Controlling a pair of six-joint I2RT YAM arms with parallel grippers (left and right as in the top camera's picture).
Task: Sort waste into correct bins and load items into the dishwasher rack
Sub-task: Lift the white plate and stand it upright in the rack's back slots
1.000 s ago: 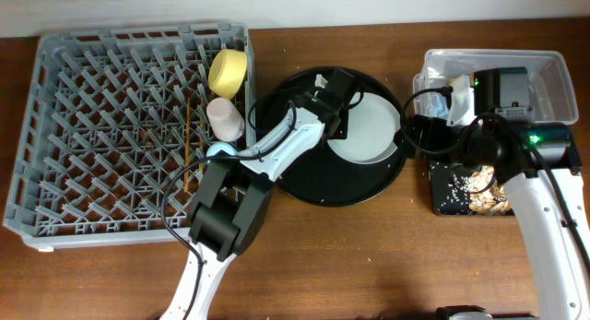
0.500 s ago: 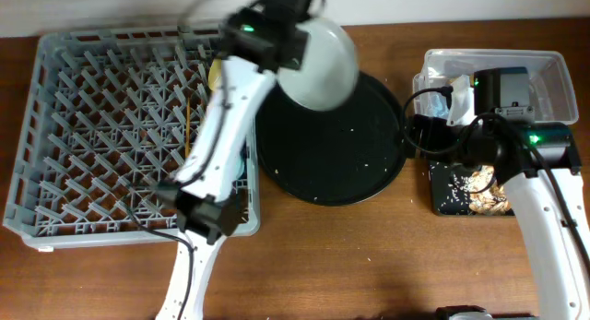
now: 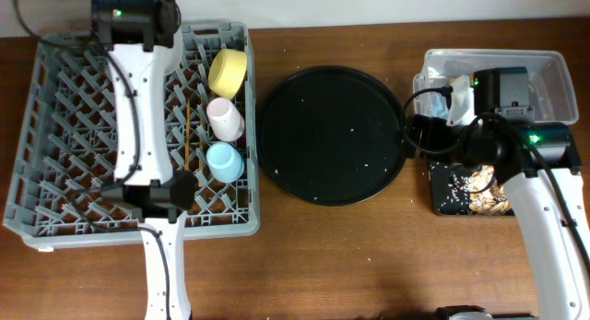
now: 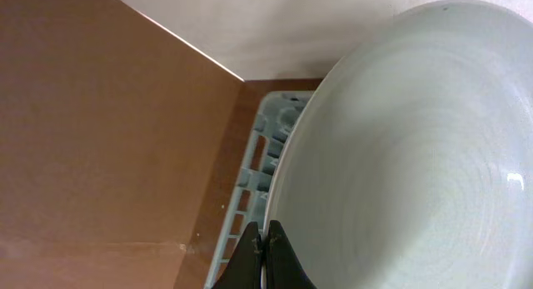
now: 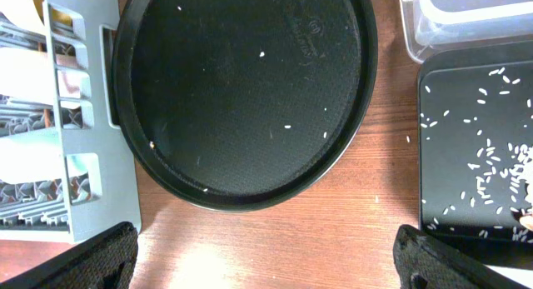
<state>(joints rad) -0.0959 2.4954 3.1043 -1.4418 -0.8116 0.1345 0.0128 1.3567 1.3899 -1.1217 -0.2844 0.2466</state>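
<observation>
In the left wrist view my left gripper (image 4: pixel 265 239) is shut on the rim of the pale grey-green plate (image 4: pixel 400 156), held tilted over the far edge of the grey dishwasher rack (image 4: pixel 254 168). From overhead the left arm reaches across the rack (image 3: pixel 64 136) to the middle of its far edge, and the plate shows partly, just right of the gripper. In the rack lie a yellow bowl (image 3: pixel 228 71), a pink cup (image 3: pixel 224 117), a blue cup (image 3: pixel 224 160) and chopsticks (image 3: pixel 189 136). My right gripper (image 5: pixel 279 264) hangs open and empty above bare table.
The large round black tray (image 3: pixel 330 136) sits mid-table with a few rice grains on it. At the right are the clear tub (image 3: pixel 553 66) and the shallow black tray (image 3: pixel 444 198) holding food scraps (image 3: pixel 484 191) and rice.
My left arm lifted the plate off the round black tray and swung it left, over the rack to the middle of its far edge. The right arm has not moved.
</observation>
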